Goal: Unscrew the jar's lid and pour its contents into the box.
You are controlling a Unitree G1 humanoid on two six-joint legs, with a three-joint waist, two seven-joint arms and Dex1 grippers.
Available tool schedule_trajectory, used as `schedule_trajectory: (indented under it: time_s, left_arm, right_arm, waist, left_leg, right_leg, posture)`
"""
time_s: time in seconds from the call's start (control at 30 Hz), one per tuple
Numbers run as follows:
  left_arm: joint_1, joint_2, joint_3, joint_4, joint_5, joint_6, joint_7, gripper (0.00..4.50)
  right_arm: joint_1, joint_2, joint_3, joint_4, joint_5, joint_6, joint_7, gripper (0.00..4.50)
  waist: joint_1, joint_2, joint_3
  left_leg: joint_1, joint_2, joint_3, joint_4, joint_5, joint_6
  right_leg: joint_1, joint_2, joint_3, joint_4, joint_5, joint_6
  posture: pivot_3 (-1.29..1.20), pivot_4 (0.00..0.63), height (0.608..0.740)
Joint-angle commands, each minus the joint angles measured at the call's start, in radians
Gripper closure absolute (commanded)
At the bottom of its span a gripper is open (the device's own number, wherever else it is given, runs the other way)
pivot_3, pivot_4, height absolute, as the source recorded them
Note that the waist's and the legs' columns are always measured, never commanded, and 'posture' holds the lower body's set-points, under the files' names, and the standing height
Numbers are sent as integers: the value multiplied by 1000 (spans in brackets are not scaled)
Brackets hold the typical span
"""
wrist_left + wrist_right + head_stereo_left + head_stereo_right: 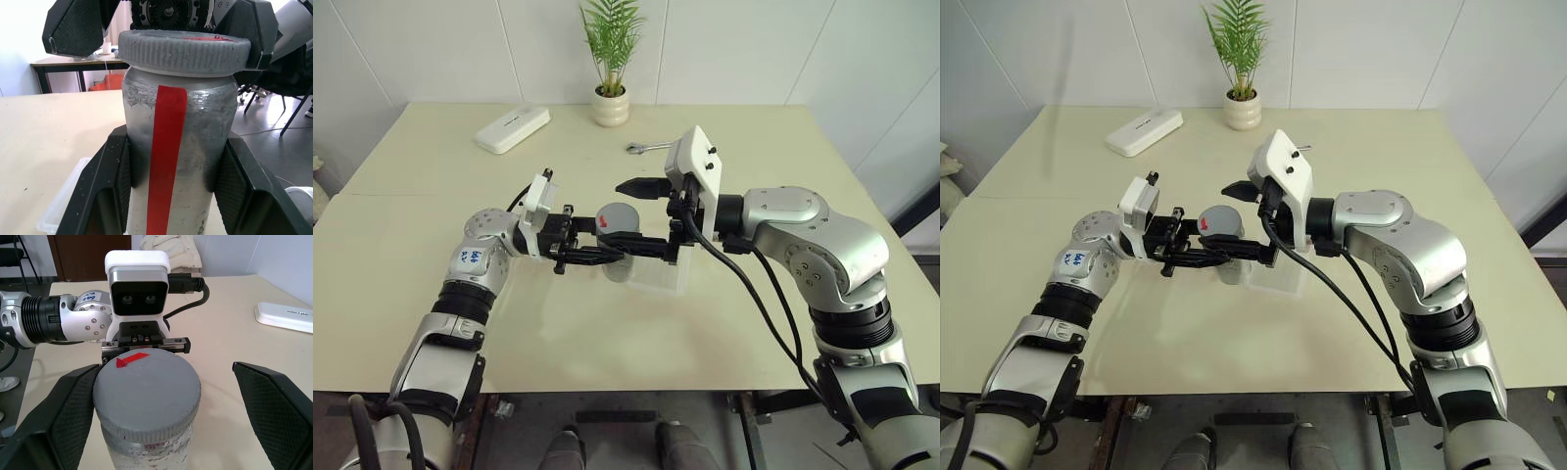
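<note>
Table [431, 294] first: its pale top carries everything, with a white oblong case [512, 128] and a potted plant [611, 59] well back toward the wall and a wrench [647, 147] lying behind the right arm, all well apart from the work. Nearer, the clear box [658, 281] sits on the table just below and beside the raised jar, likely placed there so that a short tilt would bring the contents over it once the lid is off. Both forearms reach in level from either side and meet over the middle of the table, fingers pointing at each other. The left gripper [597, 253] is pressed onto the jar [171, 161], its two black fingers [105, 191] clamping the silvery body on opposite sides below the lid, holding it upright and off the table, seemingly to steady it against a twist. The right gripper [161, 396] stands spread wide, its fingers on either side of the lid [146, 391] with one looking close to the rim and the other well clear; no grip is made yet. The lid, with its red mark, is still on, so unscrewing appears yet to begin; the contents cannot be seen inside.
</note>
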Motion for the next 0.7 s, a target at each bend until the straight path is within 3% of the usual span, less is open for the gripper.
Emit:
schedule_trajectory:
  time_s: [0.03,0.7]
  left_arm:
    - [-14,7,12,-25,-13,2,-111,2624]
    - [-15,5,13,-21,-11,3,-111,2624]
  right_arm:
    - [-20,-25,-19,-26,-7,-7,7,15]
    - [-20,-39,-36,-61,31,12,13,15]
  waist:
    - [0,0,0]
    - [0,0,0]
  left_leg:
    - [0,0,0,0,0,0]
    - [0,0,0,0,0,0]
  right_leg:
    - [0,0,0,0,0,0]
    - [0,0,0,0,0,0]
  posture:
    - [0,150,740]
    - [0,150,740]
